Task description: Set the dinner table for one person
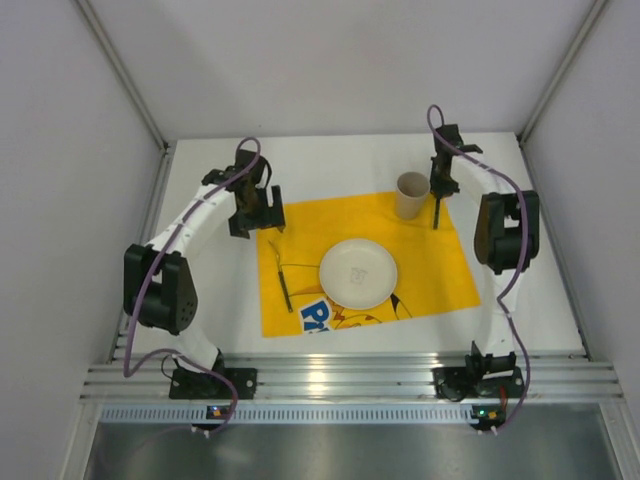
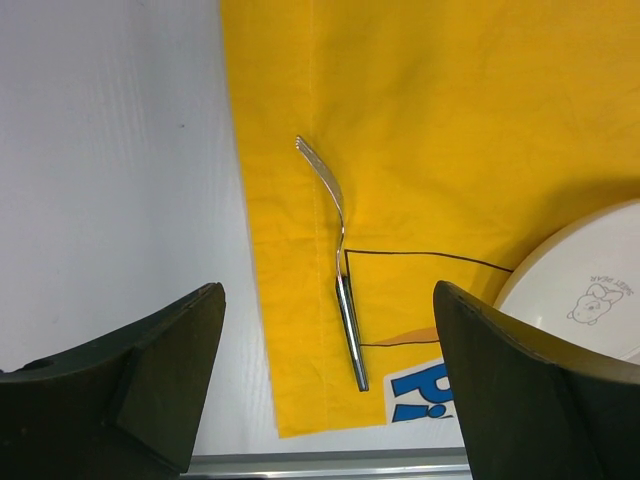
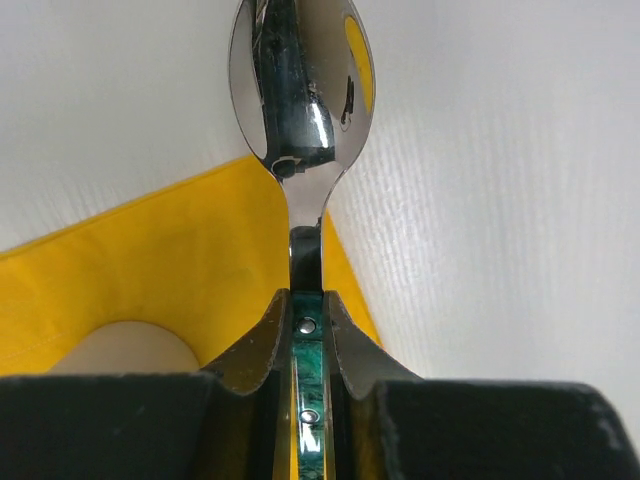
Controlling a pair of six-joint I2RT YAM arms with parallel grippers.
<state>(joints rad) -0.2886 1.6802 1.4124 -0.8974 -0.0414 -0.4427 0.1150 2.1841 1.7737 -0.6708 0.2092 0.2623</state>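
Dinner table (image 1: 330, 165): carried a yellow cloth (image 1: 300, 225), plate (image 1: 358, 273) and fork (image 2: 340, 270).
Spoon (image 3: 300, 90): clamped by its handle in the right gripper (image 3: 308, 300), over the cloth's far right corner, just beside the cup (image 1: 411, 195).
Axis: ran crosswise to the fingers, bowl pointing toward the table's far edge.
Left gripper (image 2: 328, 292): spread wide, empty, above the fork.
Risk: the spoon might have pivoted in the narrow pinch, or the arm might have toppled the cup.

Noted: yellow cloth (image 1: 430, 270), blue print at near edge. White plate (image 1: 358, 273) at ctr of cloth, small bear mark on it. Beige cup (image 1: 411, 195) upright, far R of cloth. Thin fork (image 1: 283, 280) flat along L hem, tines far. Green-hdl spoon (image 1: 437, 212) just R of cup.
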